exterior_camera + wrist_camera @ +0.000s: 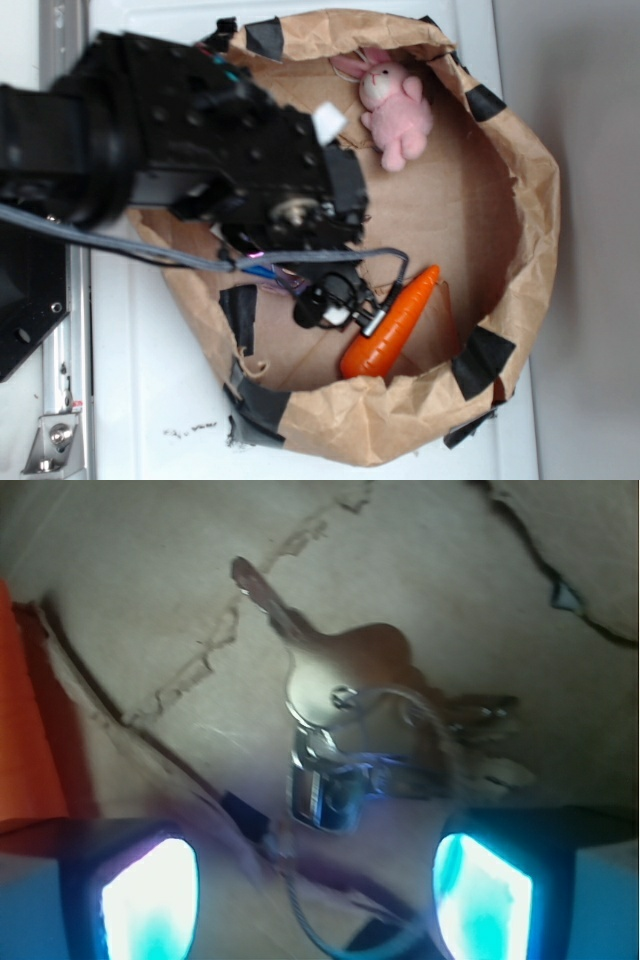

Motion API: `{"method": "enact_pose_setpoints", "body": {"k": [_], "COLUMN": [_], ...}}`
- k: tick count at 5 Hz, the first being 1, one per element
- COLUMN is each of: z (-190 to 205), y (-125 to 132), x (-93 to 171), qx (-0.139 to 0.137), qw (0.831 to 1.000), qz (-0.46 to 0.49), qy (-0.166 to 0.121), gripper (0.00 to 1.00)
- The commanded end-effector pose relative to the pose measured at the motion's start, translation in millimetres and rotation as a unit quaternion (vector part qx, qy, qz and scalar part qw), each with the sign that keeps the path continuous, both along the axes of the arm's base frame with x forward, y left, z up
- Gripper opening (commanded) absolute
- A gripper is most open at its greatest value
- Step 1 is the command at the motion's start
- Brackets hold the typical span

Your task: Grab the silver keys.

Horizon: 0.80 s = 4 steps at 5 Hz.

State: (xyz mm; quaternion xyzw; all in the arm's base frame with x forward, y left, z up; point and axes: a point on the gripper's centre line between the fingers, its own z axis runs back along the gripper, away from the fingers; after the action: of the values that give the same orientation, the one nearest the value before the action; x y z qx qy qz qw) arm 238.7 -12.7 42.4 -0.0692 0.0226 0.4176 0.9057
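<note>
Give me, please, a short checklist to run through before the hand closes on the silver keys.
1. Hand open, glowing fingertips apart: ok.
2. Bunch of flat silver metal keys lying between the fingertips: not ok, mostly just beyond them.
3. Orange carrot outside the gap: ok, off to one side.
4. Pink plush rabbit out of the way: ok, far side of the brown paper nest.
5. Height above the cardboard floor: cannot tell.
6. Loose cable near the keys: cannot tell.

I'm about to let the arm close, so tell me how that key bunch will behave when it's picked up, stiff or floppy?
Probably floppy as a bunch: the keys are separate flat blades on thin wire rings, so pinching one likely leaves the others dangling. They look like smooth metal lying flat on the cardboard, so they may slide rather than lift. The end effector stands open, its fingers either side of the bunch.
</note>
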Motion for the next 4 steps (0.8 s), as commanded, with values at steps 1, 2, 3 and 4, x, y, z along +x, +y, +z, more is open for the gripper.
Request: {"method": "enact_pose_setpoints", "body": {"k": [1,2,3,4], "z": [6.1,4.3,1.2,2.6], "y": [5.7,5.5,6.9,6.9], "x": [6.8,7.3,7.2,6.3], "qx": [0.016,0.020,0.024,0.025], "qw": [1.000,0.999,0.999,0.999], "qz": [-0.019,-0.017,-0.016,-0.013], "qy": [-0.019,-0.019,-0.020,-0.019], "gripper": [1.00,1.00,0.65,0.00]}}
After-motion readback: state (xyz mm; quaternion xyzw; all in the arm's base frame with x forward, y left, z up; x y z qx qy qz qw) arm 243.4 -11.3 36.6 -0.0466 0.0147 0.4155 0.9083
